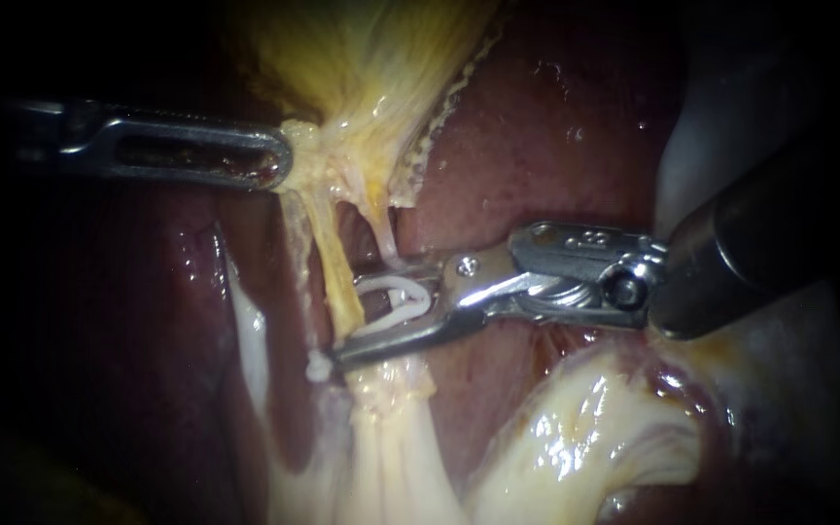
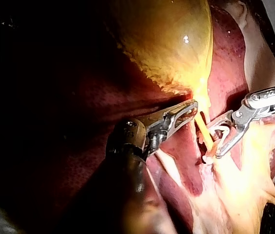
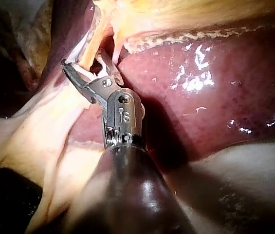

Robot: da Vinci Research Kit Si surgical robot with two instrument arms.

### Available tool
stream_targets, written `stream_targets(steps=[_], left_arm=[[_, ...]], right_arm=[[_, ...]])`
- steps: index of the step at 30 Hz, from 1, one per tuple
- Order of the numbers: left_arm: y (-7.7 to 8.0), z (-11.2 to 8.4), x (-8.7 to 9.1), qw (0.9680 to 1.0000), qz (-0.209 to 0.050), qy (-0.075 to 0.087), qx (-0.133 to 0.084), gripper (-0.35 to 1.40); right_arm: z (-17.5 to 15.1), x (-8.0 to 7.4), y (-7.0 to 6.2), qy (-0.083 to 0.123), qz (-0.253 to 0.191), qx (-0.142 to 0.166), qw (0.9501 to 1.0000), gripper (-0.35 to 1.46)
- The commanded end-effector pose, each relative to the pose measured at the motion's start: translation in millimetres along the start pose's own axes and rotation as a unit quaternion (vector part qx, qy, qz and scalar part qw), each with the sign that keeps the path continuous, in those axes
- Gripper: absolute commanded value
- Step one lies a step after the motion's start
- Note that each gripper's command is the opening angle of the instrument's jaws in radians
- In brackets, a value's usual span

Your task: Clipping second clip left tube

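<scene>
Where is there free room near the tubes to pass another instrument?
Free: bare liver between the gallbladder and the shaft of the right instrument, and the liver below the left instrument in the endoscope view. Crowded: the left tube, against the open clip in the right instrument's end effector, with the left instrument gripping the gallbladder just above.

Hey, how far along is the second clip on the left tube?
Done: the left instrument holds the gallbladder taut, stretching the left tube. In hand: the right instrument carries an open white clip, its jaws reaching that tube. Left: squeezing the clip shut on the tube and letting go. A white nub lower on the tube may be a clip.
</scene>
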Motion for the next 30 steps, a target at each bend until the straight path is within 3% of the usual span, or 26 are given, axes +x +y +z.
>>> stream_targets(steps=[1, 17, 30], left_arm=[[0.0, 0.0, 0.0, 1.0, 0.0, 0.0, 0.0, -0.35], [0.1, 0.0, 0.0, 1.0, 0.0, 0.0, 0.0, -0.35], [0.1, 0.0, 0.1, 1.0, 0.0, 0.0, 0.0, -0.35]], right_arm=[[0.1, 0.2, -0.3, 0.002, 0.001, 0.002, 1.0, 0.48], [3.2, 1.8, -5.2, 0.019, 0.016, 0.042, 0.9988, 0.48], [3.2, 1.8, -5.9, 0.015, 0.069, 0.046, 0.9965, 0.39]])
